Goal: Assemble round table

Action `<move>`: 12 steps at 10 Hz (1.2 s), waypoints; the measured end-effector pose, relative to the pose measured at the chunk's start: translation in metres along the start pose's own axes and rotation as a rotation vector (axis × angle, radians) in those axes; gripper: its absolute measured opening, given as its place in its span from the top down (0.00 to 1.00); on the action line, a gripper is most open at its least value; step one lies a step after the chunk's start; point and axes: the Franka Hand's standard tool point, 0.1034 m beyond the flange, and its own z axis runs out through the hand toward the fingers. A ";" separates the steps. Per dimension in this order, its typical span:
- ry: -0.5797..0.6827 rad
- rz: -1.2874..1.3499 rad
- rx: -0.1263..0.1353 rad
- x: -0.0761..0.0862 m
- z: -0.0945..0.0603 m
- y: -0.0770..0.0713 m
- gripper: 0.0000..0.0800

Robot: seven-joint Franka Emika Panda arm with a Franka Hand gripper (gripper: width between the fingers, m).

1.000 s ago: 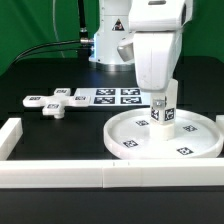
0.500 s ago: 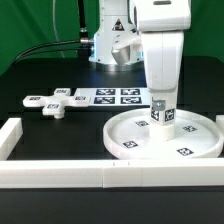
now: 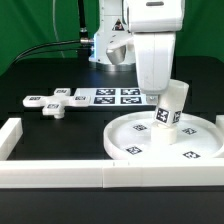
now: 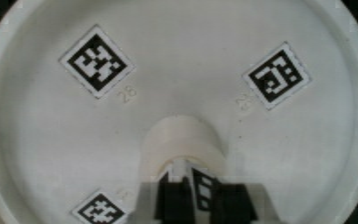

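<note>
The large rimmed disc lies flat on the table at the exterior view's right and carries several square tags. My gripper is nearly shut at the edge of the thick short cylinder, which leans with its top toward the exterior view's right, its lower end at the disc's middle. In the wrist view the disc fills the picture, and the cylinder shows end-on at my dark fingers. The flat cross-shaped piece lies loose at the exterior view's left.
The marker board lies behind the disc, near the arm's base. A long white wall bar runs along the front, and another stands at the exterior view's left.
The cylinder stood upright on the disc's middle; now the cylinder is tilted, its top leaning toward the exterior view's right.
</note>
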 end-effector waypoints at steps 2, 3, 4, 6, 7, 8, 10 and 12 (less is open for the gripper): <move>0.000 0.046 0.000 -0.001 0.000 0.000 0.99; 0.000 0.118 0.001 -0.001 0.000 0.000 0.99; -0.001 0.157 0.002 -0.001 0.001 -0.001 1.00; -0.002 0.148 0.003 -0.002 0.001 -0.002 1.00; -0.002 0.148 0.004 -0.002 0.001 -0.002 0.89; -0.002 0.148 0.004 -0.002 0.001 -0.002 0.72; -0.005 0.113 0.002 -0.001 0.001 0.000 0.43; -0.016 0.073 -0.003 0.005 0.001 0.002 0.27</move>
